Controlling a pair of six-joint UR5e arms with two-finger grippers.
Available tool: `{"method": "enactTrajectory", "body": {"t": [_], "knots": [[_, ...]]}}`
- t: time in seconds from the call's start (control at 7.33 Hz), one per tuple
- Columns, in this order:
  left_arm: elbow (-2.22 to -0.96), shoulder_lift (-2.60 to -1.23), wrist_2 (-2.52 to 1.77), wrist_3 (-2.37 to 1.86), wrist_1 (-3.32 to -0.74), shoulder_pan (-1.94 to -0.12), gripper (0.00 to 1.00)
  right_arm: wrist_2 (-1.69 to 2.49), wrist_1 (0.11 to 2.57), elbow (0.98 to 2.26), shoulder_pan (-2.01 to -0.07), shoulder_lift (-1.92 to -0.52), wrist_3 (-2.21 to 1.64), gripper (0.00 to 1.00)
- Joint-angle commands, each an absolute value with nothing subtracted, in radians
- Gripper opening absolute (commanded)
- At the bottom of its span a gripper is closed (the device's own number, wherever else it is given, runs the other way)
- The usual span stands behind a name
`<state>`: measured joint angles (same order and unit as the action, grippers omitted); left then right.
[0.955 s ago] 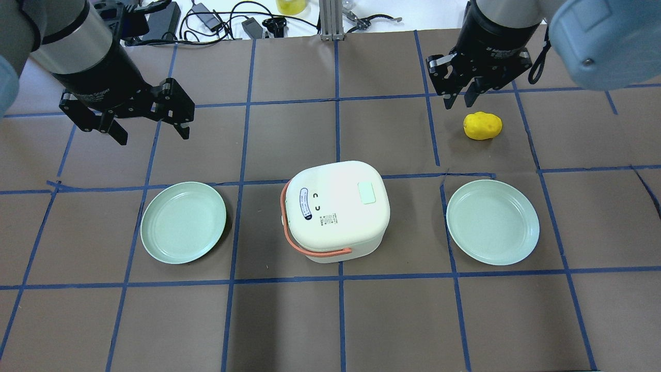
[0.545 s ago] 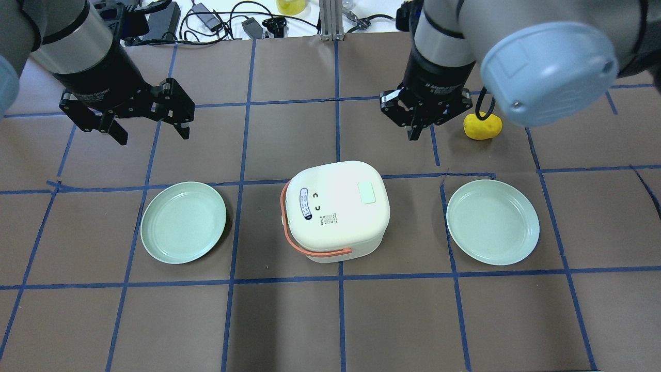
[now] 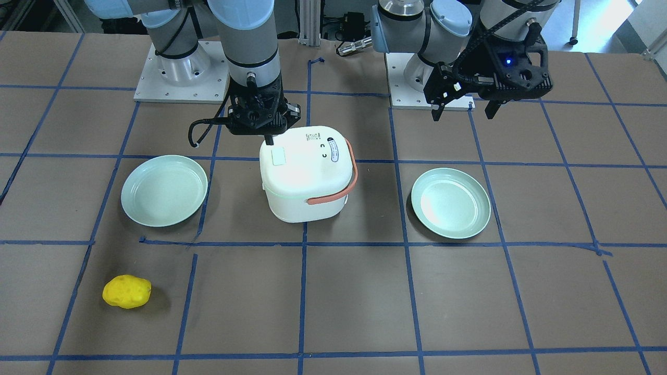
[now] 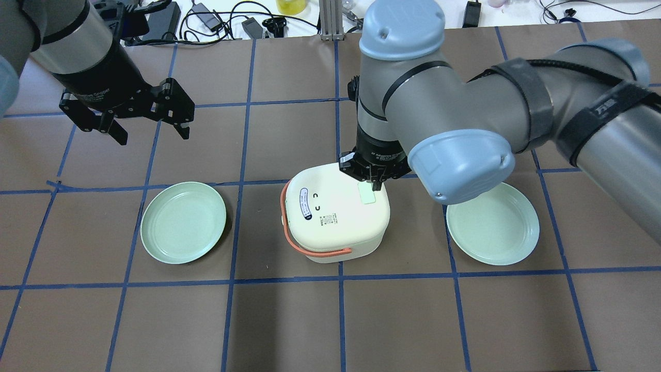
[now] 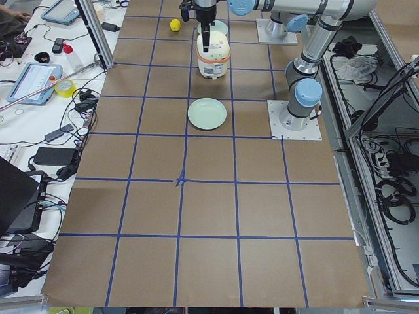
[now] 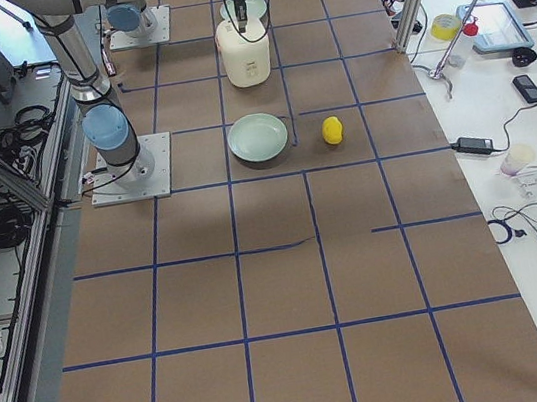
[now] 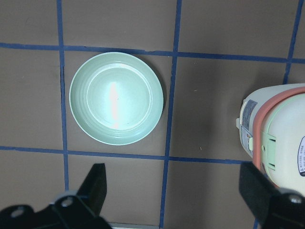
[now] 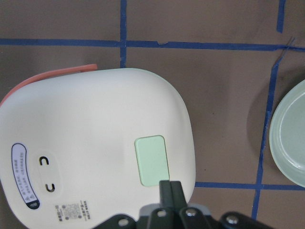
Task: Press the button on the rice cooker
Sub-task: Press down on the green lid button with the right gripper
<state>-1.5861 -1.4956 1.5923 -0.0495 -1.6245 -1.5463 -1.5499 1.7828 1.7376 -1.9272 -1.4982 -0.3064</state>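
The white rice cooker (image 4: 335,212) with an orange handle stands mid-table. A pale green button (image 4: 367,194) sits on its lid and also shows in the right wrist view (image 8: 151,160). My right gripper (image 4: 375,182) is shut and points down at the lid, its tip (image 8: 170,188) at the button's edge. I cannot tell whether it touches. In the front view the right gripper (image 3: 269,139) is just behind the button (image 3: 278,156). My left gripper (image 4: 153,135) is open and empty, hovering off to the left, beyond the left plate.
Two pale green plates flank the cooker, the left plate (image 4: 183,222) and the right plate (image 4: 493,222). A yellow lumpy object (image 3: 126,291) lies beyond the right plate, hidden overhead by my right arm. Cables lie at the table's far edge (image 4: 217,20).
My right arm has swung from beside the yellow object toward me and to the left, and now its shut gripper is over the cooker lid. The left arm has not moved.
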Motion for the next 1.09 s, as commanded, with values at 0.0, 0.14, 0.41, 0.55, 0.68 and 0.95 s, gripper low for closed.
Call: {"method": "enactTrajectory", "body": {"t": [0.0, 0.14, 0.41, 0.55, 0.68, 0.95], "knots": [[-1.586, -1.496, 1.592, -0.049, -1.624, -1.546, 1.00, -1.563, 1.859, 1.788, -1.960, -1.482, -0.307, 0.00], [-1.586, -1.496, 1.592, -0.049, -1.624, -1.546, 1.00, -1.563, 1.871, 1.792, -1.962, -1.476, -0.304, 0.00], [-1.586, -1.496, 1.592, -0.049, -1.624, -1.546, 1.00, -1.563, 1.882, 1.793, -1.962, -1.473, -0.298, 0.00], [-1.586, -1.496, 1.592, -0.051, -1.624, -1.546, 1.00, -1.568, 1.885, 1.795, -1.962, -1.471, -0.298, 0.00], [-1.586, -1.496, 1.592, -0.049, -1.624, -1.546, 1.00, -1.569, 1.887, 1.795, -1.962, -1.468, -0.296, 0.00], [-1.586, -1.496, 1.592, -0.049, -1.624, -1.546, 1.00, -1.569, 1.904, 1.793, -1.960, -1.456, -0.295, 0.00]]}}
